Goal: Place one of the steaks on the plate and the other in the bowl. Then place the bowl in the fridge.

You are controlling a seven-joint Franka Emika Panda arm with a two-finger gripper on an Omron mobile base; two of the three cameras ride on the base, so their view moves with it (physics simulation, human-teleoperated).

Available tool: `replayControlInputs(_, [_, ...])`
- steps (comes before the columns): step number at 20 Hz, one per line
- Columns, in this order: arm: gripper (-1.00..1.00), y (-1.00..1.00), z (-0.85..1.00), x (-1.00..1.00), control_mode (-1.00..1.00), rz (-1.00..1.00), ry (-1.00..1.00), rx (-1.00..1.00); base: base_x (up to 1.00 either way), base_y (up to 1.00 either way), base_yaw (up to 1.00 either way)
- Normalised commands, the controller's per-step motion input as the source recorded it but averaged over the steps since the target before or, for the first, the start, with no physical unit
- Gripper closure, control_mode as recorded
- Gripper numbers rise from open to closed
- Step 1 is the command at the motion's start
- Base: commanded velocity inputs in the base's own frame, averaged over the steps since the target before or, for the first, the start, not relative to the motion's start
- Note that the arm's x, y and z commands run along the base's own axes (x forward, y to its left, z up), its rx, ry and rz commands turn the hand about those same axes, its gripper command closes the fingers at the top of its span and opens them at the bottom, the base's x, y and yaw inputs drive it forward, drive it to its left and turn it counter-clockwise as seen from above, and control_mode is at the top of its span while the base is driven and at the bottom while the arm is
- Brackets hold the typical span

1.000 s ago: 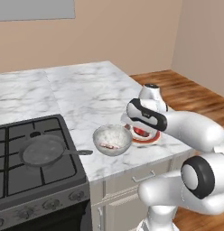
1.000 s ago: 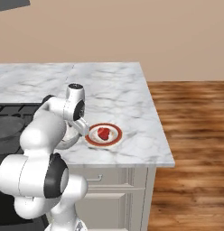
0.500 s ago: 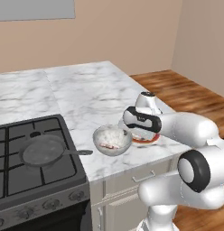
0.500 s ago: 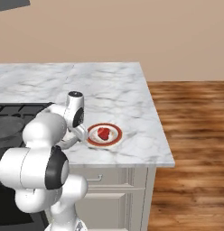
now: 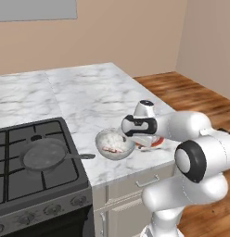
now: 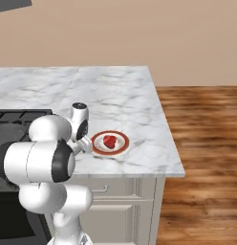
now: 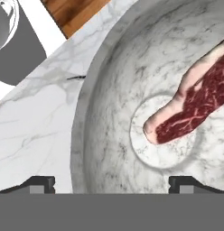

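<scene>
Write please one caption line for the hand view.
Open gripper astride the rim of the bowl, marbled steak inside.

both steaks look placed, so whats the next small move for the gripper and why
Probably lower a little and close on the bowl's rim. The marbled steak already lies inside it, the plain steak sits on the plate, and the open gripper hovers with one fingertip outside the wall and one inside. The bowl still has to go to the fridge.
</scene>
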Motion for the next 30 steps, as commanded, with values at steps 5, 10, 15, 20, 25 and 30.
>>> replayControlInputs(5, [-1.0,0.01,-0.18,0.0,-1.0,0.0,0.05,0.0,0.0,0.0,0.0])
replayControlInputs(10, [1.0,0.04,-0.16,0.0,-1.0,0.0,0.0,0.0,0.0,0.0,0.0])
replayControlInputs(15, [1.0,0.11,-0.01,-0.01,-1.0,0.0,0.0,0.0,0.0,0.0,0.0])
replayControlInputs(20, [1.0,0.24,0.04,-0.09,-1.0,-0.06,0.01,0.0,0.0,0.0,0.0])
replayControlInputs(25, [1.0,0.18,0.48,-0.15,-1.0,-0.07,-0.08,-0.01,0.0,0.0,0.0])
replayControlInputs(30, [1.0,0.11,0.94,-0.2,-1.0,-0.06,-0.07,-0.09,0.0,0.0,0.0])
